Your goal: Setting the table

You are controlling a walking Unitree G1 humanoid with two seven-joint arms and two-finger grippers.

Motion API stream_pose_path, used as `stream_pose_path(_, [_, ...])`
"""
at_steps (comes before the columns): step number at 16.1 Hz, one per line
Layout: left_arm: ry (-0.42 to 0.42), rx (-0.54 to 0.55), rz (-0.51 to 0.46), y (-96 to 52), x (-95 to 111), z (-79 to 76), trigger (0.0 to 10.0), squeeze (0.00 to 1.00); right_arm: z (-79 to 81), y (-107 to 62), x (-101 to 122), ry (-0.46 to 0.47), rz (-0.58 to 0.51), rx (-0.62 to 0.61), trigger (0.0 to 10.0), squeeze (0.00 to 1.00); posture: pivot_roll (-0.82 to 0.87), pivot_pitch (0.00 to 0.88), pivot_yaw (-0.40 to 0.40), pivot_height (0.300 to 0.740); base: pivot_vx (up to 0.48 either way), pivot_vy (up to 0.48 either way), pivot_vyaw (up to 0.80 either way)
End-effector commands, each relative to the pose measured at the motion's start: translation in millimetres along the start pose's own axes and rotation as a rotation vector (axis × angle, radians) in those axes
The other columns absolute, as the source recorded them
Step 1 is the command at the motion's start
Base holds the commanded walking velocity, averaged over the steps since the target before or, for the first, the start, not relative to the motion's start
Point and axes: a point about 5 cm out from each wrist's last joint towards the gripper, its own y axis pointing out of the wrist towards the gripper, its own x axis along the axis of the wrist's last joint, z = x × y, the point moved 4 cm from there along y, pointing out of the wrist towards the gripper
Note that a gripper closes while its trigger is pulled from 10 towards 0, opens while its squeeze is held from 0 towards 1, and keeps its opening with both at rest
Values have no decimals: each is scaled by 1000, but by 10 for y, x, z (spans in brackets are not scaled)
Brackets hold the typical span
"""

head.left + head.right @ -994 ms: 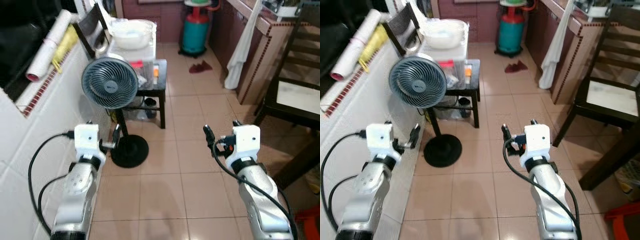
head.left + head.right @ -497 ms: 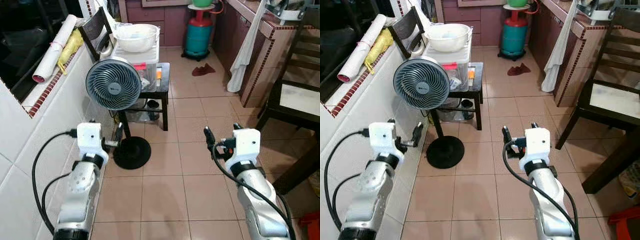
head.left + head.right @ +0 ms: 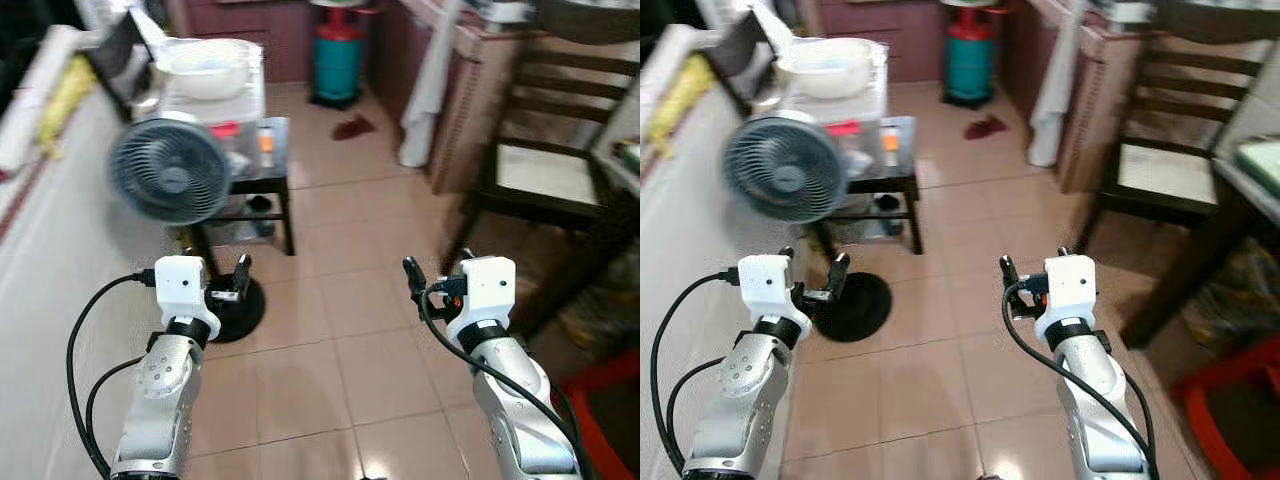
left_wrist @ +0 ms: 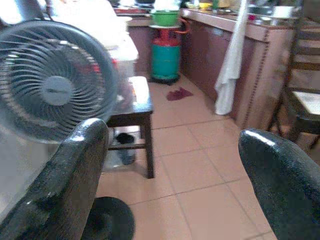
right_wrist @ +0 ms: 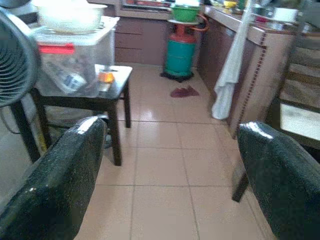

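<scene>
Both arms are raised in front of me over the tiled floor (image 3: 340,300). My left gripper (image 3: 212,266) is open and holds nothing; it points toward the standing fan (image 3: 170,180). My right gripper (image 3: 438,263) is open and empty too, pointing down the kitchen aisle. In the left wrist view the two black fingers (image 4: 65,185) stand wide apart. In the right wrist view the fingers (image 5: 55,180) are spread as well. A dark wooden chair (image 3: 540,160) stands to the right, and a dark table corner (image 3: 1250,175) shows at the right edge.
A white tiled wall (image 3: 50,300) runs along my left. Behind the fan, a small black side table (image 3: 278,182) carries a plastic box and a white bowl (image 3: 205,65). A teal gas cylinder (image 3: 335,60) stands far back, a white cloth (image 3: 430,90) hangs from the counter, and a red stool (image 3: 1240,400) sits near right.
The whole view has swung to the right and is blurred, so the fan and wall slid left and more of the chair and table came in. Both grippers stay open.
</scene>
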Motion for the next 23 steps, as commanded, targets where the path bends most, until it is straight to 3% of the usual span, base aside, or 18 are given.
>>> stream_pose_path(1, [-11,-6,-2,-19,20,-5,10000,0,38,4,84,1,-23,15,10000,0,-136,111,37,740,0,0,-800])
stream_pose_path(4, [-17,-30,-5,-21,32,-73,10000,0,53,6,86,1,-21,21,10000,0,-136,114,39,740,270,0,-800])
stream_pose_path(23, [-6,-48,43,-90,-43,-83,10000,0,91,-6,54,3,5,31,10000,0,-126,141,39,740,300,0,-800])
